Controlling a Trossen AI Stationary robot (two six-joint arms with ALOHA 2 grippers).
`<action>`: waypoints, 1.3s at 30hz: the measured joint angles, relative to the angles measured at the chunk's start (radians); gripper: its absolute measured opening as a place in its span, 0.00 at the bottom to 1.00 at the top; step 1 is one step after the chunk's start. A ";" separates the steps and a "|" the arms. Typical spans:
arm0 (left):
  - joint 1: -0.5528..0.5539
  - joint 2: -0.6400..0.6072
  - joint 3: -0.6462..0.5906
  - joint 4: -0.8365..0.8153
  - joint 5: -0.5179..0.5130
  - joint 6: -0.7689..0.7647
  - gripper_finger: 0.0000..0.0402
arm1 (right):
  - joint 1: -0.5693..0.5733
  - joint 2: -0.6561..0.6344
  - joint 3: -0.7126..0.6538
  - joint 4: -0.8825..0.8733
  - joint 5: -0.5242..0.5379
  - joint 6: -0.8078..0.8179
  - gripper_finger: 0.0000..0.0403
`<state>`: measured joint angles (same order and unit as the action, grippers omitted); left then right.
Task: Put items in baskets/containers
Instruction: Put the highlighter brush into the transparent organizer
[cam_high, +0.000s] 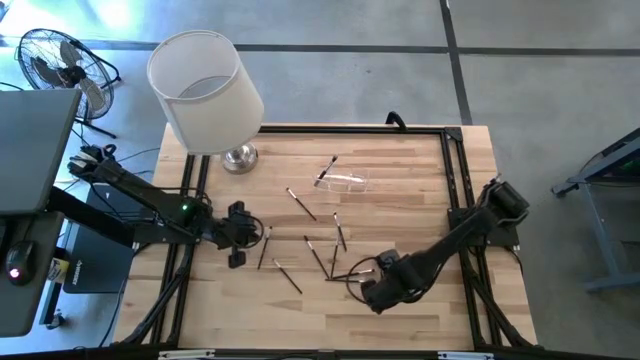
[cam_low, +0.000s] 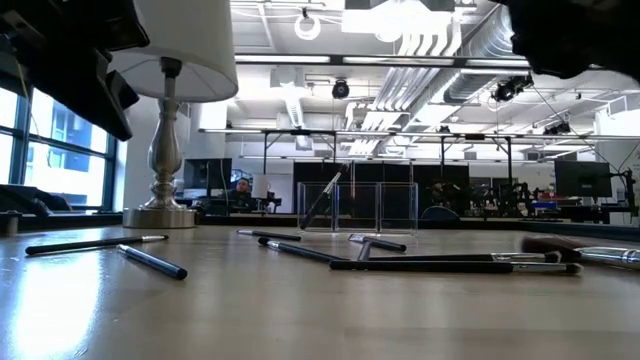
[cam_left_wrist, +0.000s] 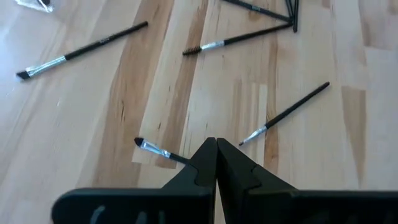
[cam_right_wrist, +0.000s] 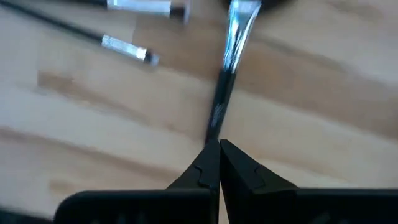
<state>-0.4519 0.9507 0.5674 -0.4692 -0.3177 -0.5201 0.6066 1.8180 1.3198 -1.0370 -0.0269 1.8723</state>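
Several slim dark makeup brushes (cam_high: 312, 255) lie scattered on the wooden table. One brush (cam_high: 327, 168) leans inside the clear holder (cam_high: 345, 181), which also shows in the low view (cam_low: 357, 207). A reddish-brown fluffy head (cam_low: 545, 243) shows low on the right. My left gripper (cam_high: 250, 238) is shut, and a small brush (cam_left_wrist: 152, 148) runs behind its fingers (cam_left_wrist: 216, 144). My right gripper (cam_high: 372, 272) is shut above a brush (cam_right_wrist: 225, 81) near the table's near right part. My left gripper's fingers (cam_left_wrist: 199, 168) cover the handle of the small brush, whose tip (cam_left_wrist: 138, 142) sticks out to one side; I cannot tell whether they touch it. My right gripper's empty fingertips cover part of a brush's dark handle (cam_right_wrist: 213, 132) from above. The brush runs straight on from the fingers, silver ferrule (cam_right_wrist: 239, 28) farthest away.
A lamp with a big white shade (cam_high: 205, 90) and a silver foot (cam_high: 240, 158) stands at the far left of the table. A black frame (cam_high: 455, 190) runs along the table's edges. Bare wood (cam_high: 400, 215) lies between the holder and the right arm.
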 joint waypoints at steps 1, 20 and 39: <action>0.000 0.000 0.000 0.000 -0.002 0.000 0.00 | -0.002 0.001 0.001 0.002 0.025 -0.011 0.00; 0.000 0.000 0.000 0.010 -0.007 -0.008 0.00 | -0.090 0.002 -0.200 0.179 0.040 -0.104 0.36; 0.000 0.000 0.000 0.012 -0.018 -0.003 0.00 | -0.111 -0.025 -0.334 0.278 0.044 -0.175 0.09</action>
<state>-0.4515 0.9508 0.5678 -0.4571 -0.3359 -0.5227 0.4957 1.7934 0.9860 -0.7590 0.0167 1.6977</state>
